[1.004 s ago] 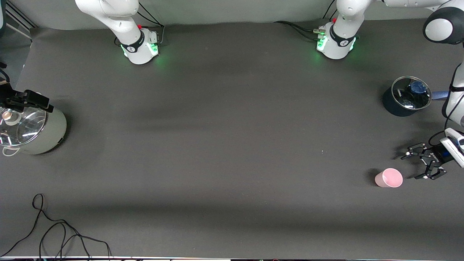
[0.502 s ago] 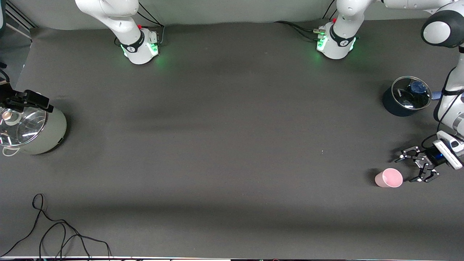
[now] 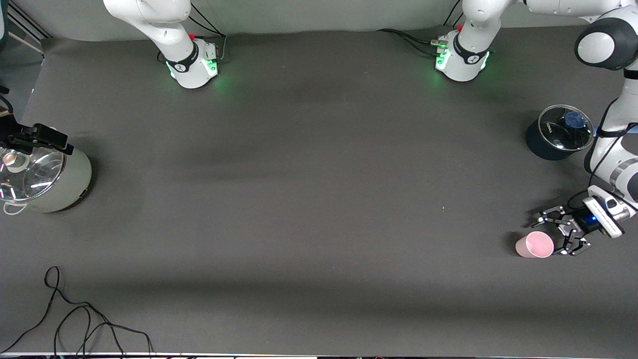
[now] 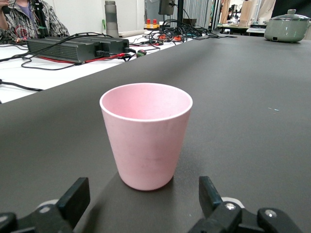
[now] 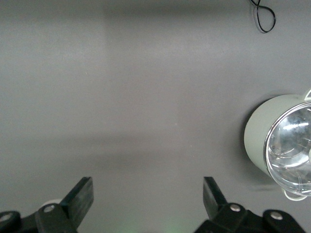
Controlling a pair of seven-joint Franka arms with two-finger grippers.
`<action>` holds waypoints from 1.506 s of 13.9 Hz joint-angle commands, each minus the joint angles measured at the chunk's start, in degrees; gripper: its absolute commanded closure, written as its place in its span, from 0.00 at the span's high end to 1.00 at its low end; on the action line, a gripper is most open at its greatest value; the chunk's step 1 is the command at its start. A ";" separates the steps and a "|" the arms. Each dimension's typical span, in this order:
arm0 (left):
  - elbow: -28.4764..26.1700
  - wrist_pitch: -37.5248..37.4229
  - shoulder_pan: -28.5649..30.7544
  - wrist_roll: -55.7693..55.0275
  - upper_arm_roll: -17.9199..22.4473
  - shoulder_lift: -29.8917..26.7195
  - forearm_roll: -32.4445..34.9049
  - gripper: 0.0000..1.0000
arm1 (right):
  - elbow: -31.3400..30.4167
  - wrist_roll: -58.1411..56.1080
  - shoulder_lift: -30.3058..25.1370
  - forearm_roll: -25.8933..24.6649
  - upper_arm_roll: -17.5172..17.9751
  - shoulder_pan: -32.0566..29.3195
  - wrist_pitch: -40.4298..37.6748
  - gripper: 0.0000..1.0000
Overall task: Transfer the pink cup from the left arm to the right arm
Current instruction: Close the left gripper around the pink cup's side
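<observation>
Pink cup (image 3: 535,245) stands upright on the table (image 3: 319,199), lower right of the front frame, rim up. Left gripper (image 3: 555,233) sits low right beside it, fingers spread wide, nothing held. Right gripper (image 5: 146,204) is at the far left edge of the front frame; its wrist view shows fingers apart over bare table near the green pot (image 5: 284,145). Cup looks light, rigid, smooth, so likely slippery. I'd grip the wall mid-height, leaving the rim end free for the right arm.
</observation>
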 commanded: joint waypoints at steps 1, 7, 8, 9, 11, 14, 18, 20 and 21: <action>0.12 1.61 -0.65 1.54 -0.79 0.39 -1.44 1.00 | 0.54 -0.29 0.10 0.87 -0.42 0.35 -0.65 1.00; -0.14 2.93 -1.88 1.80 -2.02 1.19 -3.20 1.00 | 0.54 -0.29 0.10 0.87 -0.42 0.35 -0.65 1.00; -0.14 2.93 -2.31 1.80 -2.02 1.19 -3.64 1.00 | 0.54 -0.29 0.01 0.87 -0.42 0.35 -0.65 1.00; -0.14 2.93 -2.40 1.80 -2.02 1.19 -3.73 1.00 | 0.54 -0.29 0.01 0.87 -0.42 0.35 -0.65 1.00; -0.05 3.01 -2.49 1.72 -2.02 1.36 -3.82 1.00 | 0.54 -0.29 0.01 0.87 -0.42 0.35 -0.65 1.00; -0.05 3.37 -2.76 1.72 -2.02 1.71 -4.08 0.88 | 0.54 -0.29 0.01 0.87 -0.42 0.35 -0.74 1.00; -0.05 3.37 -2.76 1.63 -2.02 1.63 -4.08 0.57 | 0.54 -0.29 0.01 0.87 -0.42 0.35 -0.65 1.00; -0.05 3.37 -2.76 1.54 -2.02 1.54 -4.08 0.52 | 0.54 -0.29 0.01 0.87 -0.42 0.35 -0.74 1.00; -0.05 3.28 -2.67 1.28 -2.11 1.36 -4.08 0.52 | 0.54 -0.29 0.01 0.87 -0.42 0.35 -0.65 1.00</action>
